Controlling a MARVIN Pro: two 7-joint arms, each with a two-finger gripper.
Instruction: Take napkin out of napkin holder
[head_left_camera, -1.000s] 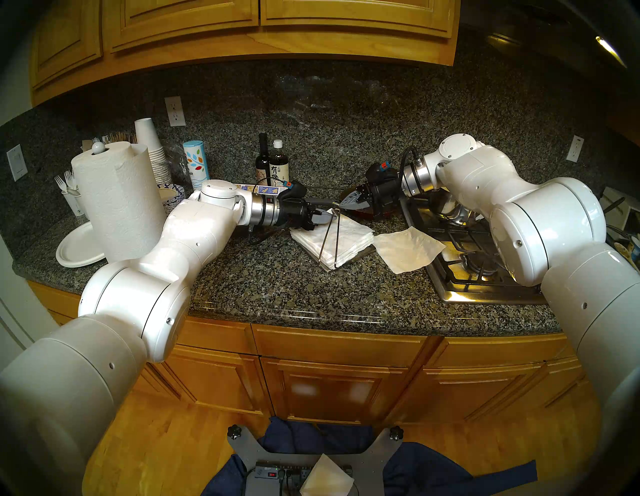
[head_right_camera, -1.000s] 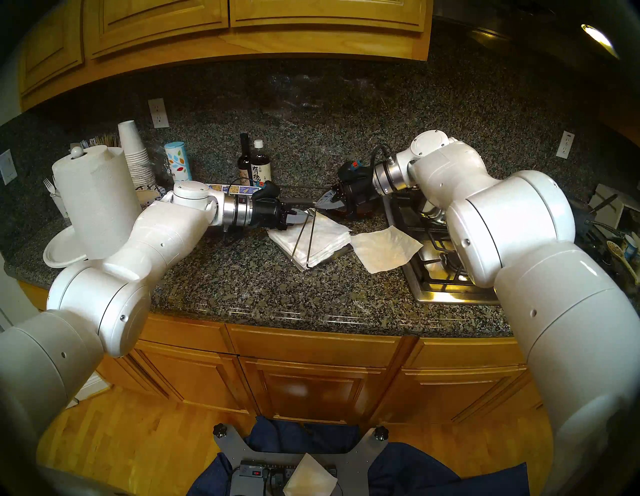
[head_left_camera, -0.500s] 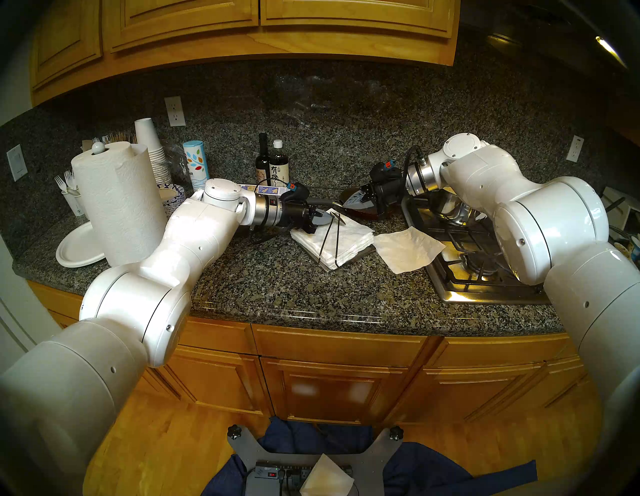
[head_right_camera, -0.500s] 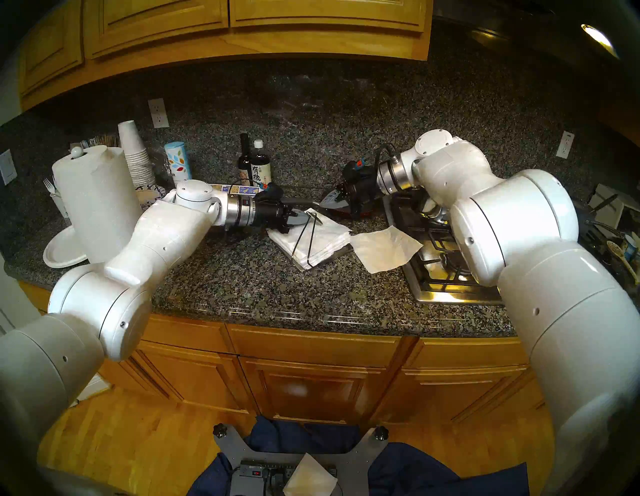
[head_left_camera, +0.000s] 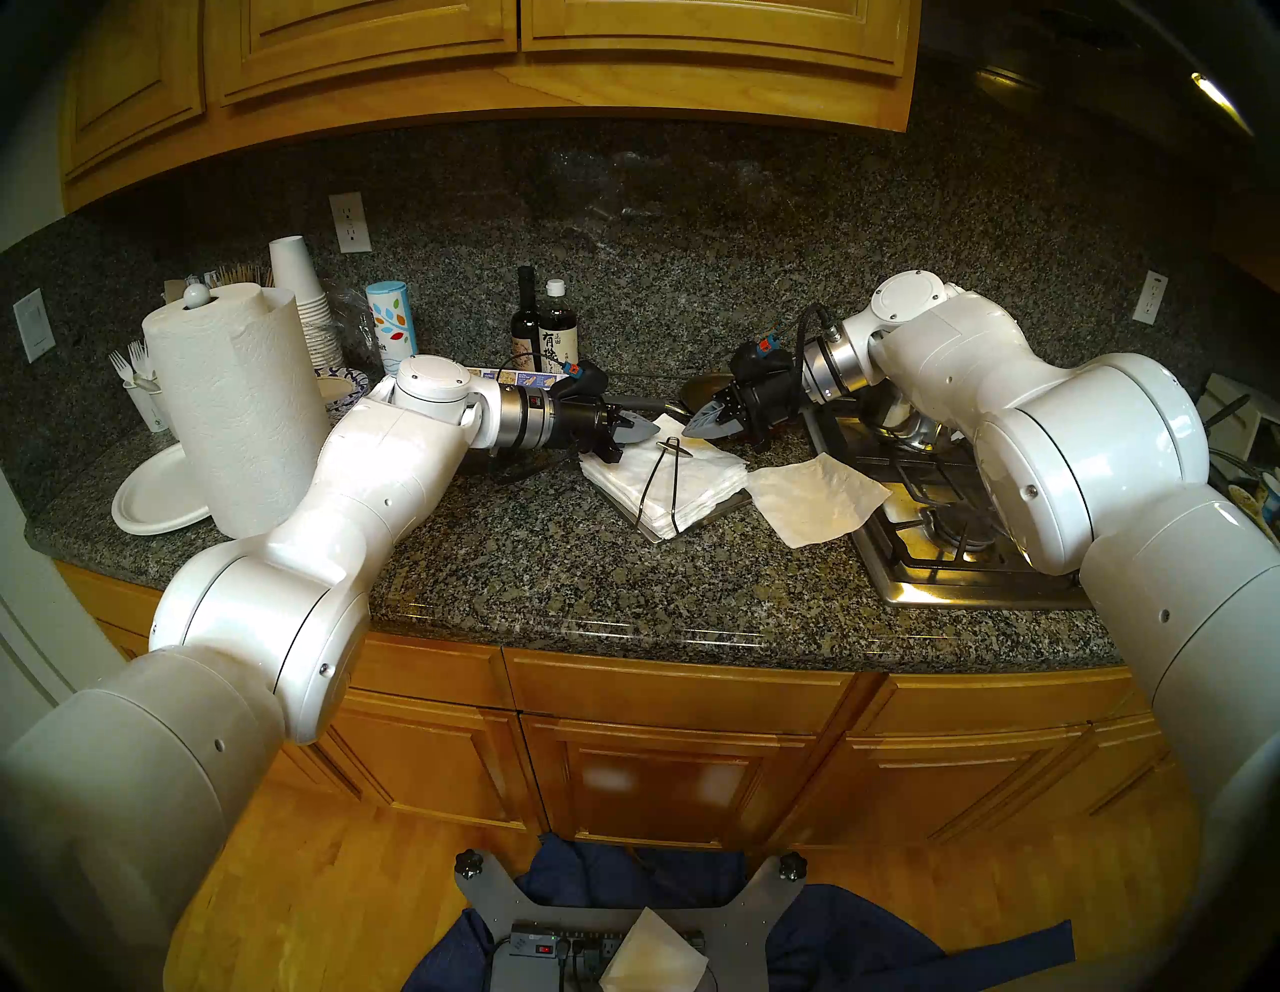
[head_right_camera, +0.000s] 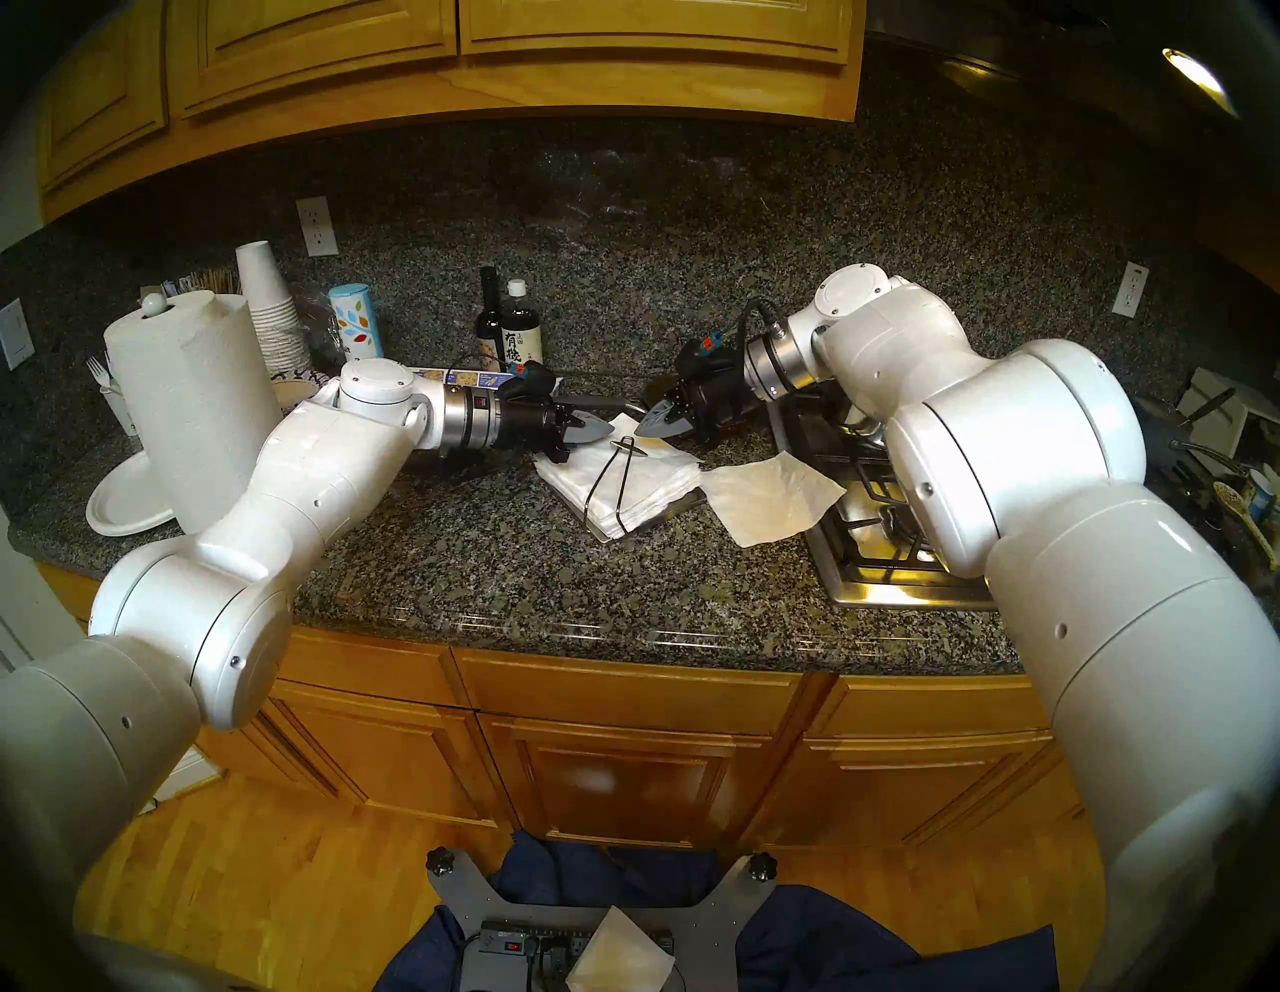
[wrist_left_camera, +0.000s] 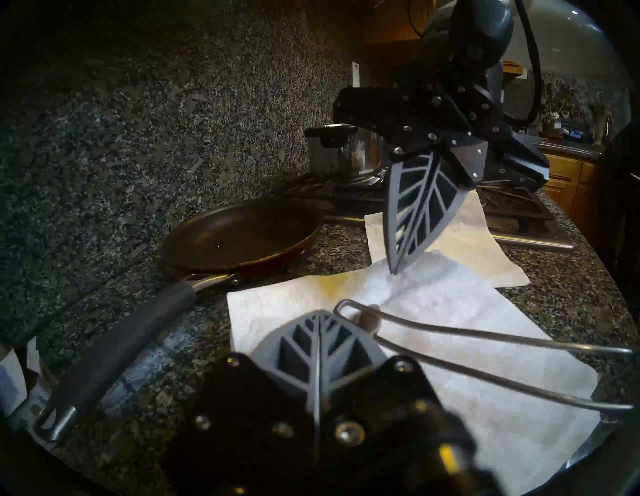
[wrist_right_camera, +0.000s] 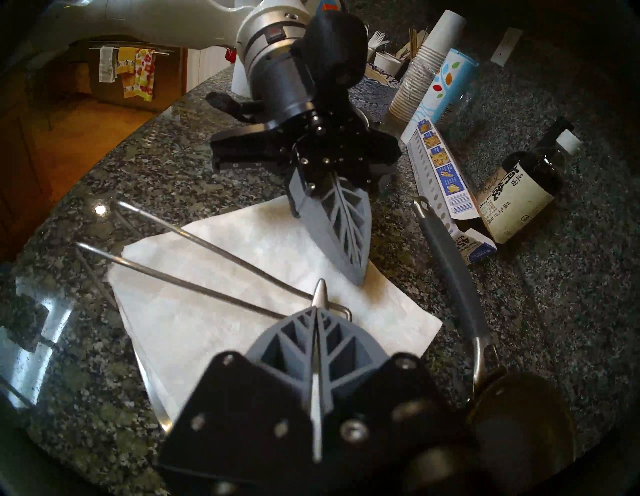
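The napkin (head_left_camera: 817, 502) lies flat on the counter to the right of the napkin holder (head_left_camera: 720, 509), one corner over the stove's edge. The holder's wire arm (head_left_camera: 658, 485) is raised over the stack of white napkins (head_left_camera: 699, 478), its small pad (wrist_right_camera: 320, 294) near the stack's far corner. My left gripper (head_left_camera: 641, 429) is shut and empty at the stack's far left edge. My right gripper (head_left_camera: 692, 426) is shut and empty just beyond the far corner, tip to tip with the left one. In the left wrist view the right fingertips (wrist_left_camera: 393, 266) are at the stack's far edge; I cannot tell if they touch.
A dark frying pan (wrist_left_camera: 239, 235) sits behind the stack, its handle (wrist_right_camera: 446, 263) pointing left. Two dark bottles (head_left_camera: 544, 332) and a pasta box (wrist_right_camera: 440, 173) stand at the back. The stove (head_left_camera: 956, 547) is on the right, a paper towel roll (head_left_camera: 235, 402) on the left.
The wire arm, propped up at my left fingertips a second ago, is still raised over the stack. My left gripper drew back left. My right gripper came down toward the stack's far corner.
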